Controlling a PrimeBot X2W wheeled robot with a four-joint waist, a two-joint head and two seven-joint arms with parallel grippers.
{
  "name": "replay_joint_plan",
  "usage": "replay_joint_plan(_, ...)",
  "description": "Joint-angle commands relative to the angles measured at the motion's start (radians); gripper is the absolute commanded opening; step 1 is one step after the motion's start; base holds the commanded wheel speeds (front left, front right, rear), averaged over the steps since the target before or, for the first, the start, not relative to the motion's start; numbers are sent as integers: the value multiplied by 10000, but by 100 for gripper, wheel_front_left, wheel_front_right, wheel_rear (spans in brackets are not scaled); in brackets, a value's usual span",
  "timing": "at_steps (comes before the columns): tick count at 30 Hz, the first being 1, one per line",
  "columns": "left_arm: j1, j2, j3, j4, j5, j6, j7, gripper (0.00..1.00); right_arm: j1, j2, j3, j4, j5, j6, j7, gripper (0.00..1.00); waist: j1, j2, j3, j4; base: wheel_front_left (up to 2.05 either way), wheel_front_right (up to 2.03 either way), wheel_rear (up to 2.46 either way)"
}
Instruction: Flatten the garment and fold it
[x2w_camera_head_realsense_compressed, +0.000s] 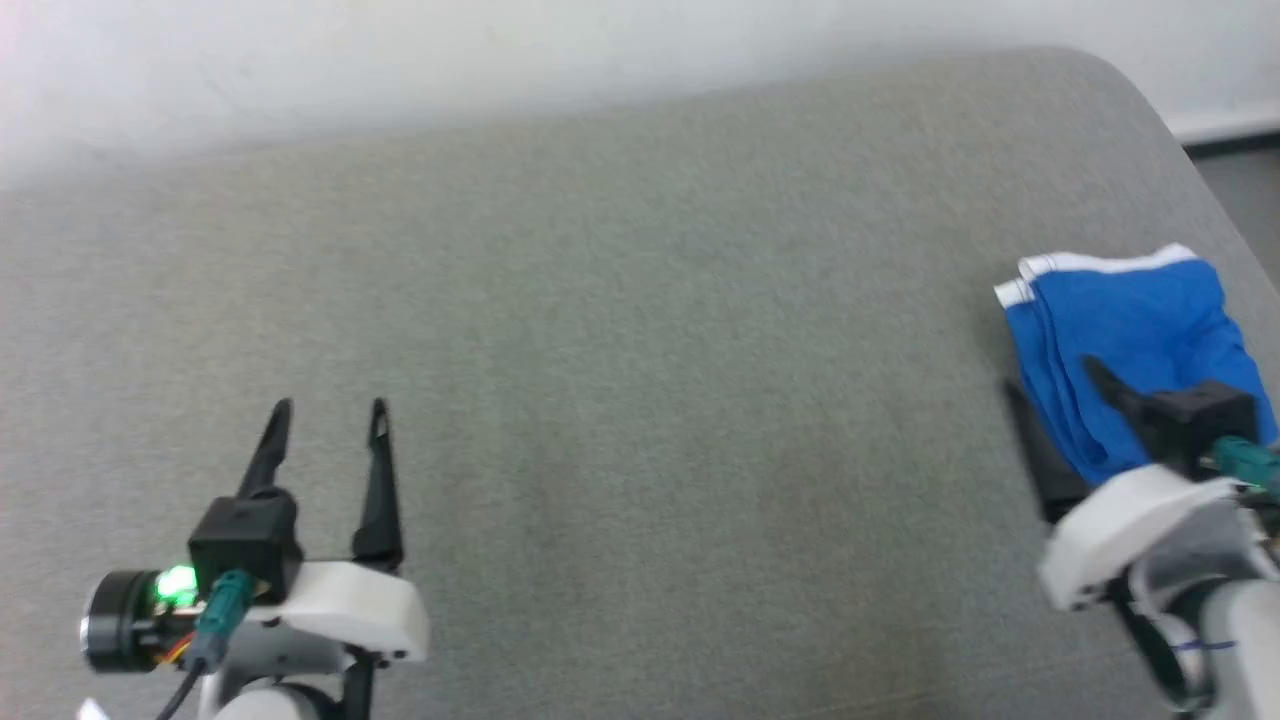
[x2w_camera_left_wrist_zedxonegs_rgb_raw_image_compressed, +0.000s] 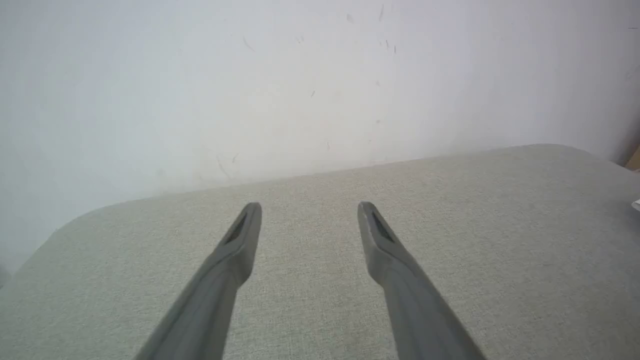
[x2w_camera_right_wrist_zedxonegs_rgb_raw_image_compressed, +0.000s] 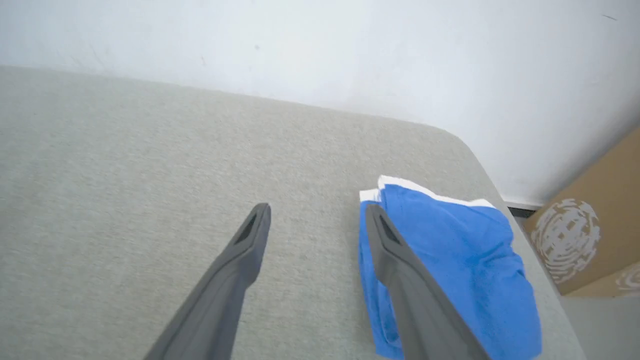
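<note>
The garment (x2w_camera_head_realsense_compressed: 1130, 320), a bright blue bundle folded into a small stack with white trim along its far edge, lies near the right edge of the grey padded surface (x2w_camera_head_realsense_compressed: 640, 350). In the right wrist view the garment (x2w_camera_right_wrist_zedxonegs_rgb_raw_image_compressed: 460, 260) sits under and to the right of one finger. My right gripper (x2w_camera_head_realsense_compressed: 1050, 385) (x2w_camera_right_wrist_zedxonegs_rgb_raw_image_compressed: 317, 212) is open, one finger over the garment's left edge and the other over bare surface, nothing between them. My left gripper (x2w_camera_head_realsense_compressed: 330, 410) (x2w_camera_left_wrist_zedxonegs_rgb_raw_image_compressed: 310, 210) stands open at the lower left, far from the garment, holding nothing.
A white wall (x2w_camera_head_realsense_compressed: 500, 60) runs along the far side of the surface. The surface's rounded right corner drops to the floor (x2w_camera_head_realsense_compressed: 1240, 170). A brown cardboard box (x2w_camera_right_wrist_zedxonegs_rgb_raw_image_compressed: 590, 235) with a white print stands beyond that corner.
</note>
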Motion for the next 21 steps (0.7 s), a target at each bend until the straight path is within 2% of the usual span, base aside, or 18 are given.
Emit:
replay_joint_plan(1, 227, 164, 156, 118, -53, 133, -39, 100, 61, 361, 164, -397, 73, -21, 98, 100, 1, 0, -638, 552, 0, 0, 0)
replay_joint_plan(7, 735, 648, 590, 358, -124, 387, -53, 100, 389, 1547, 87, -1546, 223, -21, 303, 100, 1, 0, -1081, 863, 0, 0, 0)
replay_joint_plan(11, 1139, 931, 712, 410, -188, 444, 0, 100, 1036, 2029, -156, -2158, 222, -21, 493, 100, 1, 0, -1354, 934, 0, 0, 0)
replay_joint_plan(21, 2395, 1257, 653, 47, -414, 655, 264, 100, 2466, 2377, -340, -2688, 431, -21, 774, 100, 1, 0, -2075, 1077, 0, 0, 0)
